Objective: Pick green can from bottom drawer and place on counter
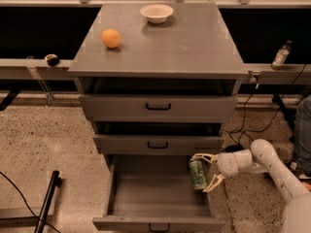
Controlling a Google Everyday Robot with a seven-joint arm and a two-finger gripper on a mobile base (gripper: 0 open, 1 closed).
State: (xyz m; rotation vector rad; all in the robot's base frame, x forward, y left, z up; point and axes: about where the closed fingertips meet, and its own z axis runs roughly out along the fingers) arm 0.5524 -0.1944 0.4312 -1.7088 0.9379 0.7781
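The green can (198,173) is upright at the right side of the open bottom drawer (158,198), lifted near its right wall. My gripper (206,171) reaches in from the right and is shut on the can, one finger above it and one below. The white arm (265,161) stretches off to the lower right. The counter (175,42) is the grey cabinet top, well above the can.
An orange (111,38) and a white bowl (156,13) sit on the counter. The two upper drawers (158,106) are slightly open. A bottle (281,55) stands on the ledge at right. Cables lie on the floor at right; a black bar lies at lower left.
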